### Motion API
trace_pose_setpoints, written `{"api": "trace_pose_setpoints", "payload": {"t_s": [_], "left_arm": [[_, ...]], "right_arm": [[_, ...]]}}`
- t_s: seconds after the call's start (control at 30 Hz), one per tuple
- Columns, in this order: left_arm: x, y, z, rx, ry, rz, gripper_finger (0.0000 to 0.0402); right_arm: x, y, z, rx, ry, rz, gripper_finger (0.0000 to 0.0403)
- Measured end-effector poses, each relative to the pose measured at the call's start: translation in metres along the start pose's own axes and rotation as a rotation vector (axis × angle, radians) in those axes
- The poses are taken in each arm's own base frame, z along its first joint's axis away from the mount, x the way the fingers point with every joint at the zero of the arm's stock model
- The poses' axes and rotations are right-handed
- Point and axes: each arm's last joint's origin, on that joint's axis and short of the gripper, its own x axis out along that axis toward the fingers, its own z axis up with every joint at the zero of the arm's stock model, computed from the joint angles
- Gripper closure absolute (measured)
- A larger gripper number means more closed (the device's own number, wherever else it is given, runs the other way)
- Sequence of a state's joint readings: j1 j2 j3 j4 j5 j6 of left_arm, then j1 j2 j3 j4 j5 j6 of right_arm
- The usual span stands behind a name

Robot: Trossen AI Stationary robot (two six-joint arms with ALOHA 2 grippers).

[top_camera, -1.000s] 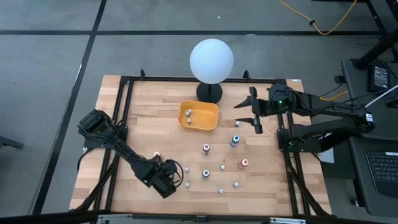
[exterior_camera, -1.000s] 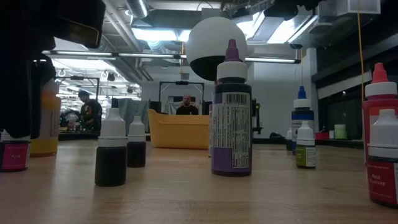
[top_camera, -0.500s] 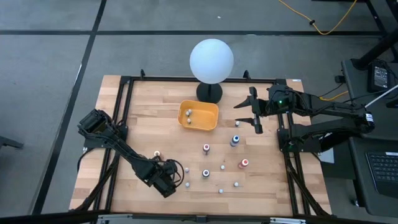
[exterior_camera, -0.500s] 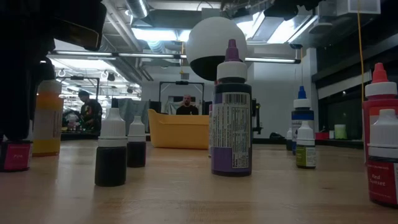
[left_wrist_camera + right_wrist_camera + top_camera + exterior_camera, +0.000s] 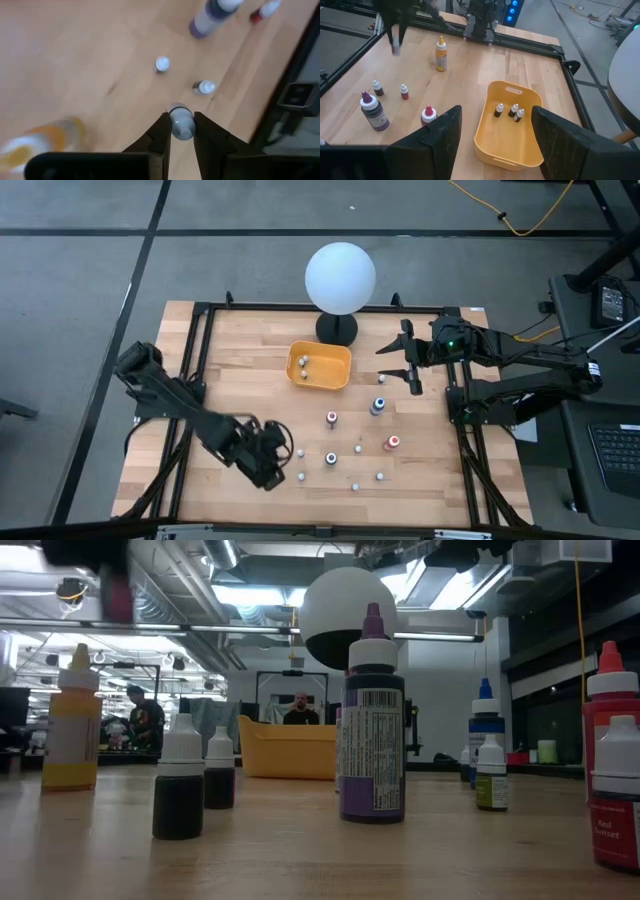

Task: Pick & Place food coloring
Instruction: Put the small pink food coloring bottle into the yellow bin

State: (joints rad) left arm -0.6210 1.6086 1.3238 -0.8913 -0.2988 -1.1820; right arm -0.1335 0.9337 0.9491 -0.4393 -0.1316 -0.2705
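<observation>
Several small food coloring bottles stand on the wooden table [image 5: 230, 350], among them an orange one [image 5: 72, 720], a purple one [image 5: 372, 720], a blue-topped one [image 5: 378, 405] and a red-topped one [image 5: 393, 442]. My left gripper [image 5: 272, 457] hangs above the near left part of the table, shut on a small bottle [image 5: 181, 122] with a pinkish label [image 5: 118, 598]. My right gripper [image 5: 402, 364] stands open in the air at the far right, beside the yellow tray [image 5: 343, 375]. Three small bottles [image 5: 509, 111] lie in the tray. My left gripper pinches the small bottle between its two fingers [image 5: 161, 131], one on each side, just under the bottle's round top [image 5: 176, 108]. The fingers slant down from above. The bottle stands roughly upright in the hold and hangs well clear of the table.
A big white globe [image 5: 340, 277] on a black base stands at the far edge behind the tray. A black frame [image 5: 196, 340] rims the table. Loose little bottles [image 5: 204, 87] stand to the right of my left gripper. People show in the room beyond.
My left gripper has risen from the table at the near left, mostly in the last half second, taking the small pink-labelled bottle with it. The bottle stood on the wood before and now hangs clear above it. The orange bottle, hidden behind the gripper earlier, now shows in the low view.
</observation>
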Motion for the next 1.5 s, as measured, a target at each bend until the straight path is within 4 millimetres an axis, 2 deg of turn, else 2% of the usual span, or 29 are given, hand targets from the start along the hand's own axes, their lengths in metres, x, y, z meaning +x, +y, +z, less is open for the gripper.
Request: {"api": "trace_pose_setpoints", "payload": {"t_s": [0.1, 0.2, 0.27, 0.43, 0.67, 0.8, 0.9, 1.07, 1.3, 1.5], "left_arm": [[-0.033, 0.008, 0.013, -0.025, -0.018, 0.024, 0.0344], [-0.054, 0.019, 0.025, -0.066, -0.052, 0.044, 0.0344], [-0.058, 0.025, 0.035, -0.101, -0.067, 0.047, 0.0344], [-0.052, 0.039, 0.062, -0.13, -0.062, 0.046, 0.0344], [-0.036, 0.074, 0.127, -0.146, -0.148, 0.021, 0.0344], [-0.028, 0.101, 0.153, -0.173, -0.158, 0.062, 0.0344], [-0.015, 0.116, 0.167, -0.167, -0.135, 0.084, 0.0344], [0.012, 0.132, 0.184, -0.141, -0.104, 0.112, 0.0344], [0.06, 0.151, 0.197, -0.092, -0.025, 0.198, 0.0345], [0.089, 0.163, 0.204, -0.062, 0.007, 0.228, 0.0345]], "right_arm": [[0.0, 0.0, 0.0, 0.0, -0.001, 0.0, 0.0162], [0.0, 0.0, 0.0, 0.0, -0.001, 0.0, 0.0162], [0.0, 0.0, 0.0, 0.0, -0.001, 0.0, 0.0162], [0.0, 0.0, 0.0, 0.0, -0.001, 0.0, 0.0162], [0.0, 0.0, 0.0, 0.0, -0.001, 0.0, 0.0162], [0.0, 0.0, 0.0, 0.0, 0.0, 0.0, 0.0162], [0.0, 0.0, 0.0, 0.0, 0.0, 0.0, 0.0162], [0.0, 0.0, -0.001, 0.001, 0.005, 0.001, 0.0162], [0.0, 0.0, -0.001, 0.002, 0.011, 0.003, 0.0162], [0.0, 0.0, -0.001, 0.002, 0.012, 0.003, 0.0162]]}}
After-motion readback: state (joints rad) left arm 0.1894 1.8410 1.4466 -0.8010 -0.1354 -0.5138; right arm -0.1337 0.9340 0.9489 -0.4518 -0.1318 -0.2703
